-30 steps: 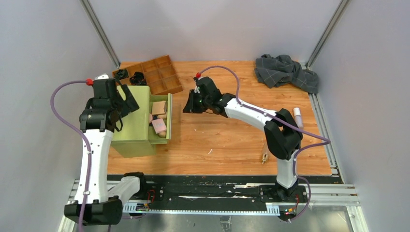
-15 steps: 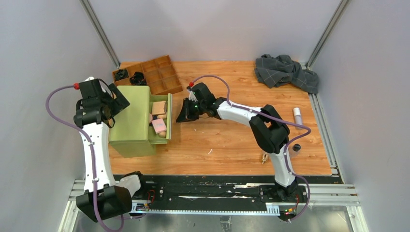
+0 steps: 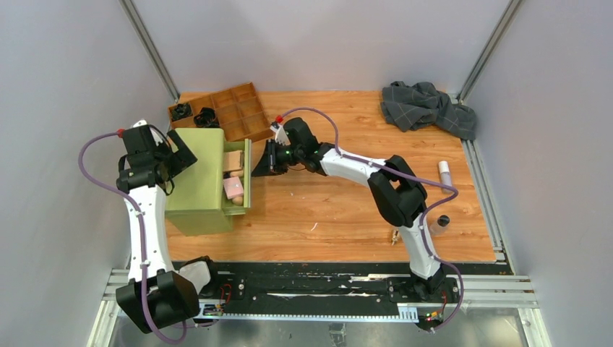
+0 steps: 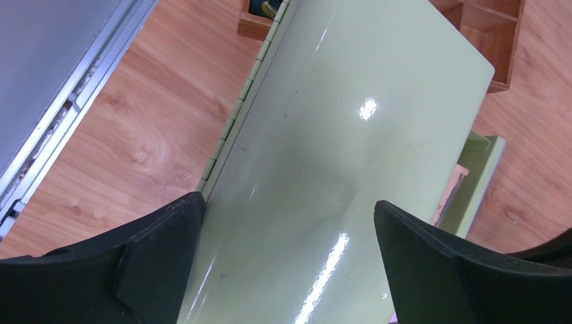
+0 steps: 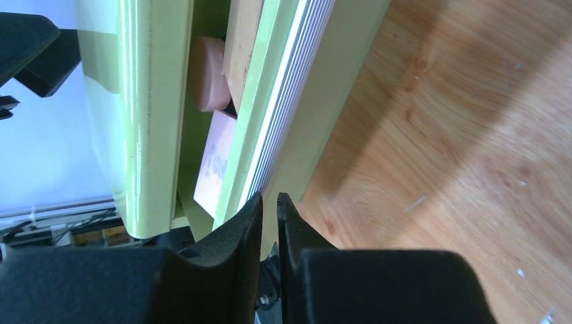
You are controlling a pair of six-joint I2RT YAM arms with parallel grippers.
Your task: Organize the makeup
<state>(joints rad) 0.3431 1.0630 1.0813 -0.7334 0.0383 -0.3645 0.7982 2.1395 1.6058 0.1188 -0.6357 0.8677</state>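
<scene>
A green drawer box [image 3: 195, 181] stands at the table's left, its drawer [image 3: 246, 177] a little way out. Inside lie a tan square pad [image 3: 233, 160], a pink square pad [image 3: 233, 188] and a beige sponge [image 3: 239, 203]. In the right wrist view I see a pink disc [image 5: 210, 64], the tan pad [image 5: 241, 47] and the pink pad [image 5: 217, 162] behind the drawer front [image 5: 290, 101]. My right gripper [image 3: 262, 166] [image 5: 270, 197] is shut, tips against the drawer front. My left gripper [image 3: 177, 155] [image 4: 289, 202] is open over the box top [image 4: 351, 135].
A wooden divided tray [image 3: 242, 108] behind the box holds black items [image 3: 181, 110]. A white-pink tube [image 3: 444, 173] and a black-capped bottle [image 3: 442, 220] lie at the right edge. A grey checked cloth [image 3: 426, 107] lies at the back right. A small tan item [image 3: 395, 235] lies near the front.
My right gripper has moved left against the drawer front, and the drawer has slid further into the box. My left gripper has shifted over the box's left side.
</scene>
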